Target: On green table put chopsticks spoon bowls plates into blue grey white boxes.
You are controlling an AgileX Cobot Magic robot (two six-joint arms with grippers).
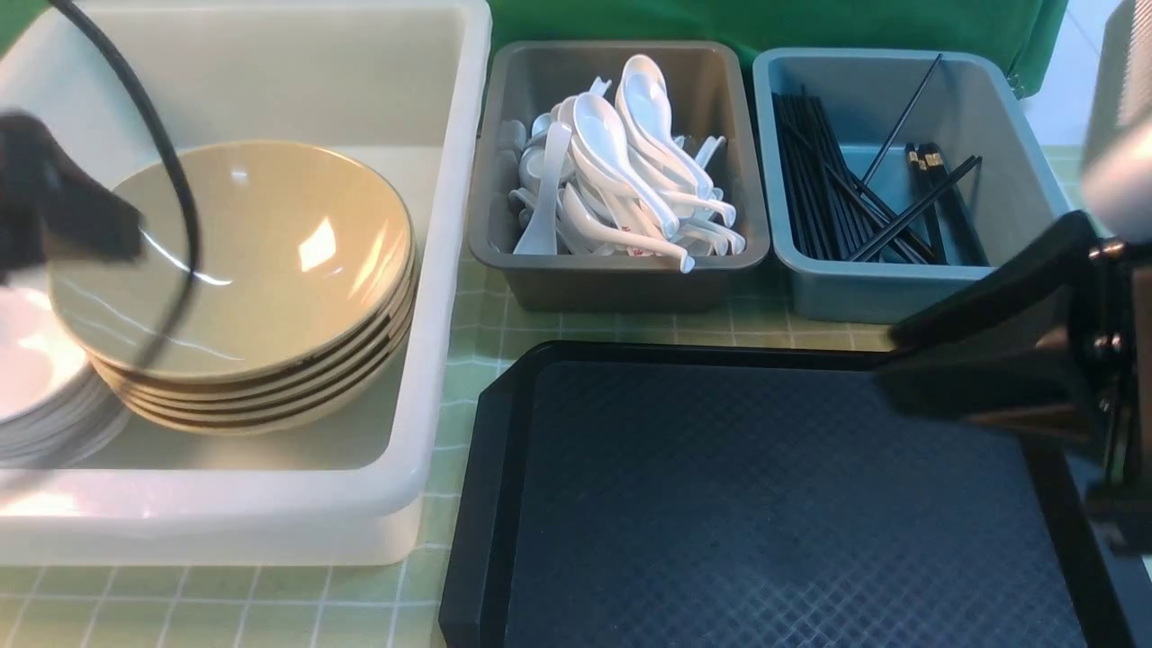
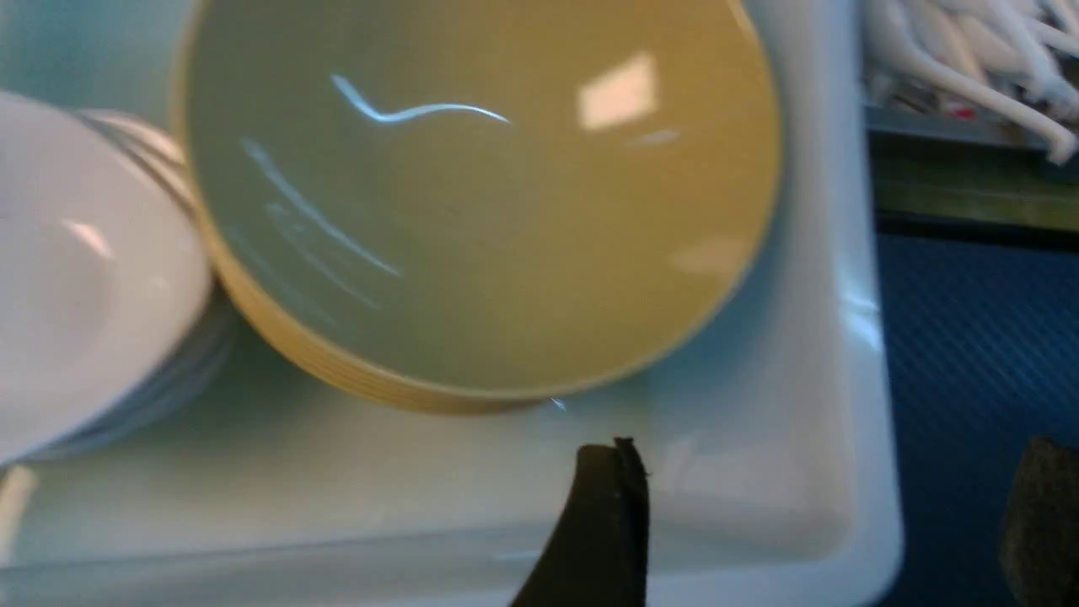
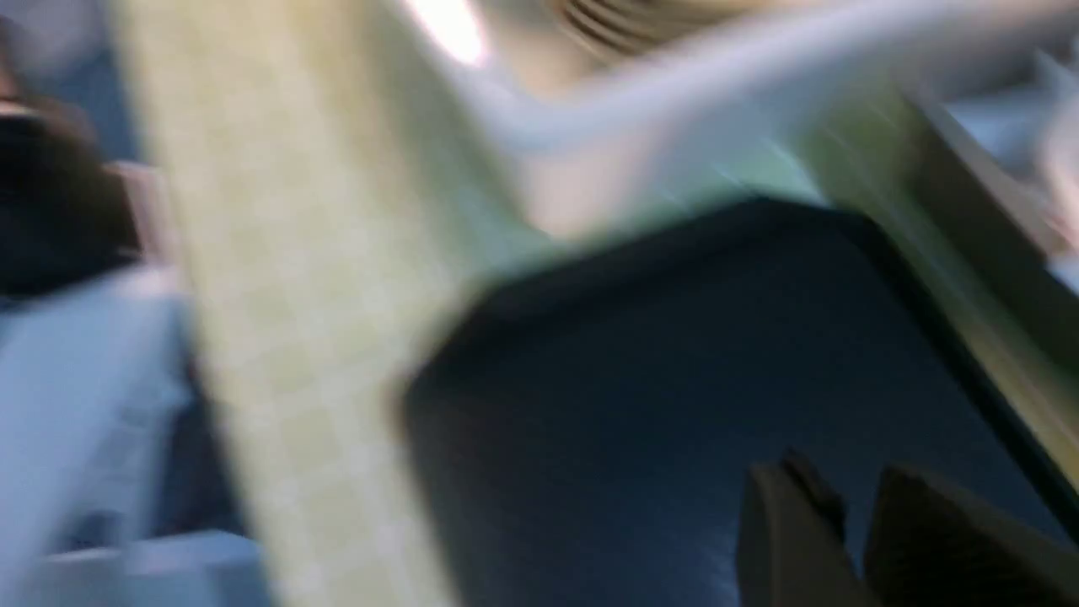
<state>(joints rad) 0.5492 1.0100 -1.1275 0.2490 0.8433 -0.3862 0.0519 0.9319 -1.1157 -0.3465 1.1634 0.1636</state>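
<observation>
The sorting looks close to finished, judged from how things lie. On the green table (image 1: 468,378), the large white box (image 1: 432,270) at the left holds a stack of tan bowls (image 1: 261,261), about 5 by the rims showing, with a pile of white plates (image 1: 36,378) touching it on the left. Heavy, wide pieces share the roomiest tub, which makes sense: they nest and would not fit the small ones. The grey box (image 1: 621,270) in the middle is heaped with spoons (image 1: 621,171), and the blue box (image 1: 900,288) on the right holds the chopsticks (image 1: 846,198), most laid lengthwise, a few leaning across.

The left gripper (image 2: 822,523) sits over the left side of the white box, its fingers (image 2: 603,523) spread wide with nothing between them; the top bowl lies just beyond them, apart from the pads. That reads as a release just made.

The right gripper (image 3: 851,523) hangs above the black tray (image 1: 774,504), the view badly smeared; its fingers stand close together and I cannot tell whether they are fully closed. Nothing visible is held. The tray surface in view carries no tableware.
</observation>
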